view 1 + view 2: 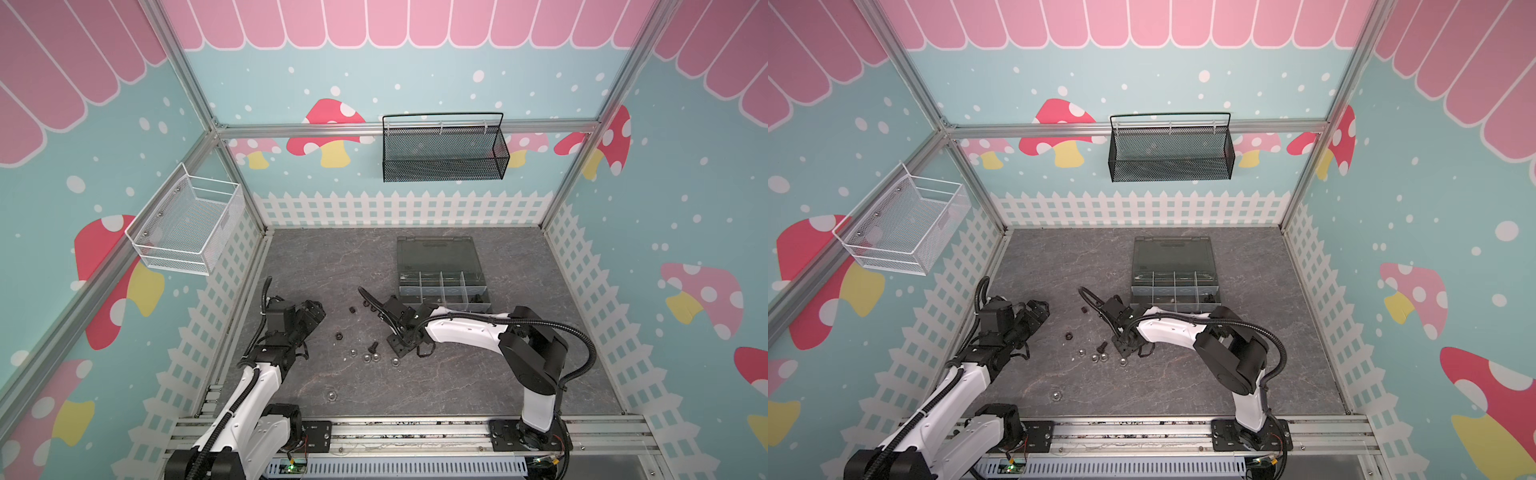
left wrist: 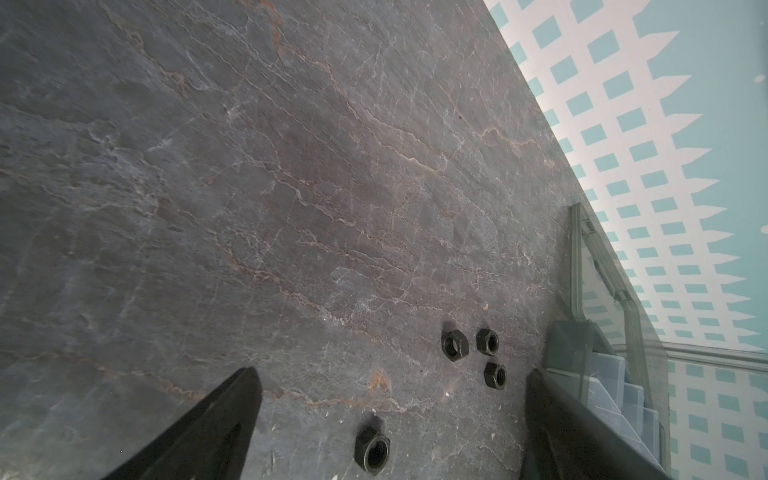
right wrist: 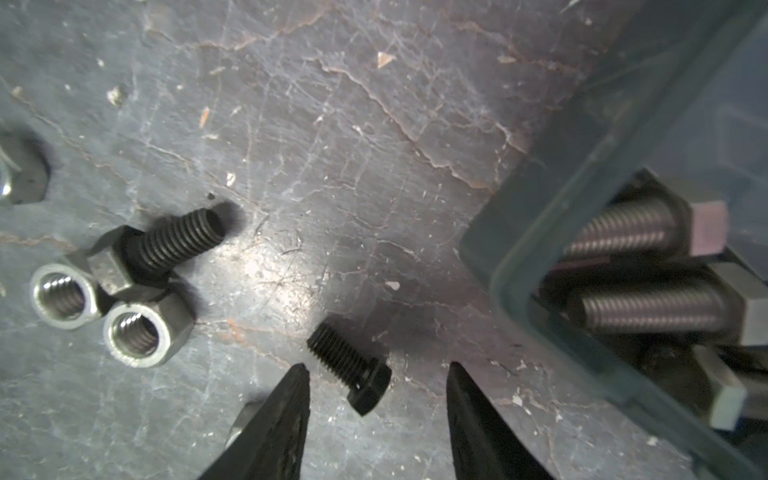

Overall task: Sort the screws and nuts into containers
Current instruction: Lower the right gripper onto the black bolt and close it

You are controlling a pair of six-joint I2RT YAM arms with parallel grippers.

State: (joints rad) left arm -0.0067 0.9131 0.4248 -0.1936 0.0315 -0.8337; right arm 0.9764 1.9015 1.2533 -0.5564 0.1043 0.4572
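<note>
- Screw, black, lies on the bench between the half-spread jaws of your right pincer, touched by neither.
- Box stands near it, silver screws inside.
- A bigger black screw touches two silver nuts nearby.
- Your left pincer gapes wide, black nuts on the bench before it.

No legible text, number or brand in any view; a dark mark on the organizer box lid is too blurred to read.
</note>
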